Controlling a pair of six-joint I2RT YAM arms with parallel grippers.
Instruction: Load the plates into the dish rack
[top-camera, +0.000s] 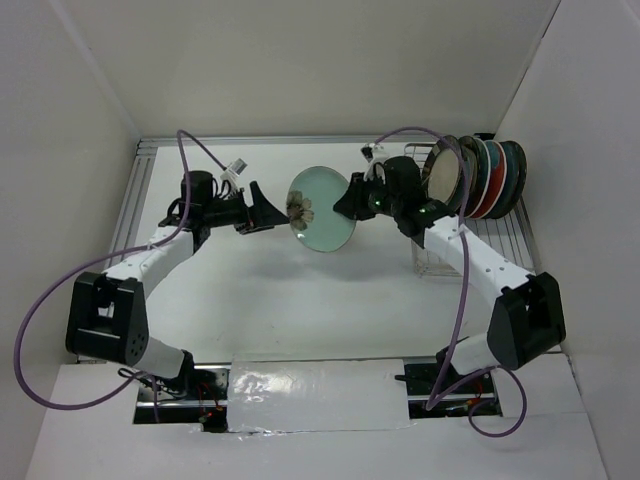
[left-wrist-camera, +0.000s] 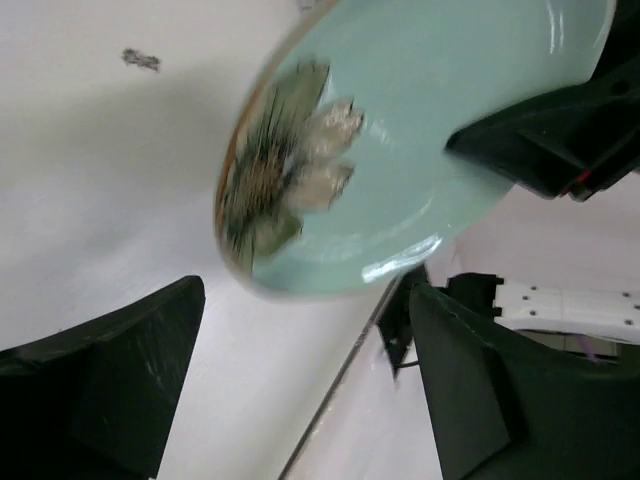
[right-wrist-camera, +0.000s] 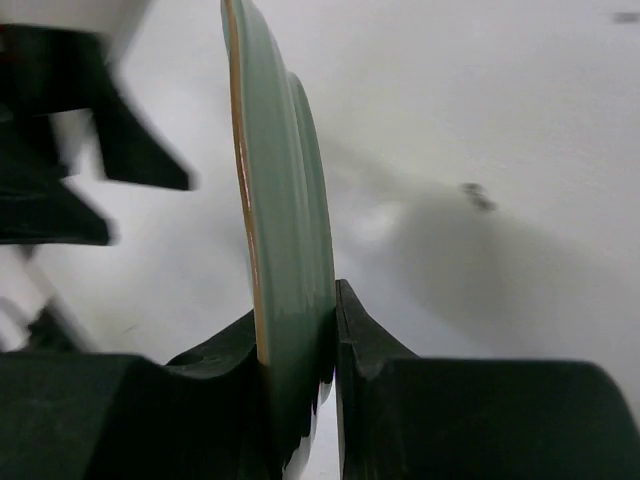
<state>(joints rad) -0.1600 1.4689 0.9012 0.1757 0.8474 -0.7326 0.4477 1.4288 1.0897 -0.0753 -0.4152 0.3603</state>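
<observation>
A mint green plate (top-camera: 325, 208) with a brown flower print hangs above the table's middle, held by its right edge. My right gripper (top-camera: 352, 196) is shut on that plate; in the right wrist view its rim (right-wrist-camera: 285, 250) stands edge-on between the pads. My left gripper (top-camera: 268, 210) is open and empty just left of the plate, apart from it; the plate's face (left-wrist-camera: 400, 140) fills the top of the left wrist view. The dish rack (top-camera: 455, 245) stands at the right and holds several upright plates (top-camera: 480, 178), cream, red-orange and dark teal.
White walls close in on the left, back and right. A slotted metal strip (top-camera: 145, 165) runs along the table's far and left edges. A foil-covered board (top-camera: 320, 395) lies at the near edge between the arm bases.
</observation>
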